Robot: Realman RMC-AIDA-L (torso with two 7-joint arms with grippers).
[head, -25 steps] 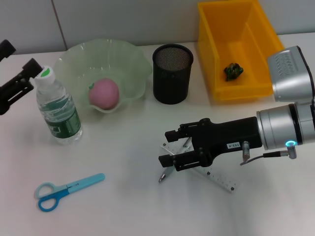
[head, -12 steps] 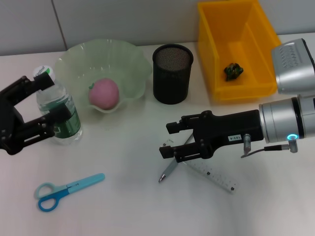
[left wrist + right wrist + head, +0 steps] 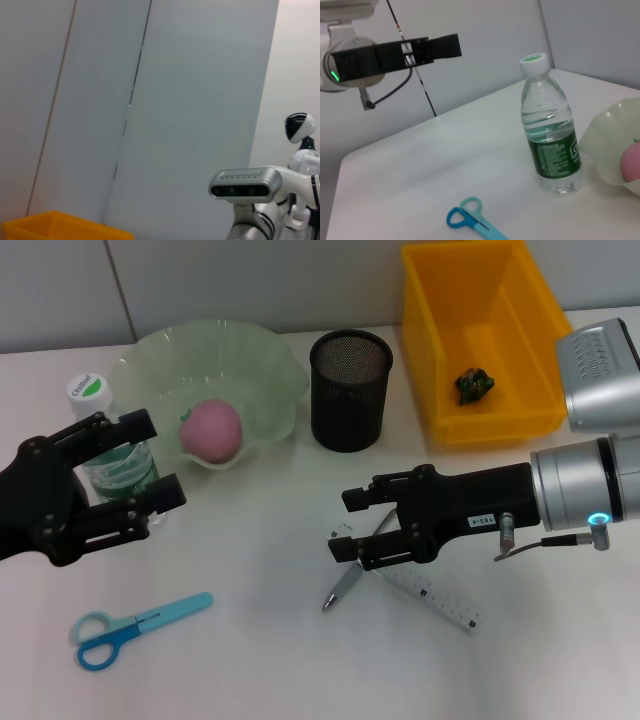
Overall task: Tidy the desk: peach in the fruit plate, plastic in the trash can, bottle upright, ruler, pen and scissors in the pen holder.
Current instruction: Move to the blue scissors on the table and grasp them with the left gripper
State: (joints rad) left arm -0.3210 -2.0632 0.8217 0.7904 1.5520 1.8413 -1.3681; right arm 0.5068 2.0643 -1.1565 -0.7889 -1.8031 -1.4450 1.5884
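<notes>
- Lying nearest on the white table [image 3: 250, 660], the blue scissors [image 3: 130, 627] are seen flat, well apart from both arms.
- The ruler [image 3: 425, 592] and the pen [image 3: 352, 572] are found crossed on the table just beneath the right gripper [image 3: 350, 525]; its fingers are spread open above them and nothing is held.
- The left gripper [image 3: 150, 460] is positioned in front of the bottle [image 3: 105, 440], with its fingers parted and nothing clasped; whether the bottle is touched cannot be told.
- The bottle is shown standing upright with its cap on, just beside the fruit plate [image 3: 262, 365].
- The peach [image 3: 211, 430] is seen resting inside the fruit plate.
- The black mesh pen holder [image 3: 350, 390] is placed between the plate and the yellow trash can [image 3: 430, 340].
- A dark crumpled piece of plastic [image 3: 473, 385] is seen lying in the trash can.
</notes>
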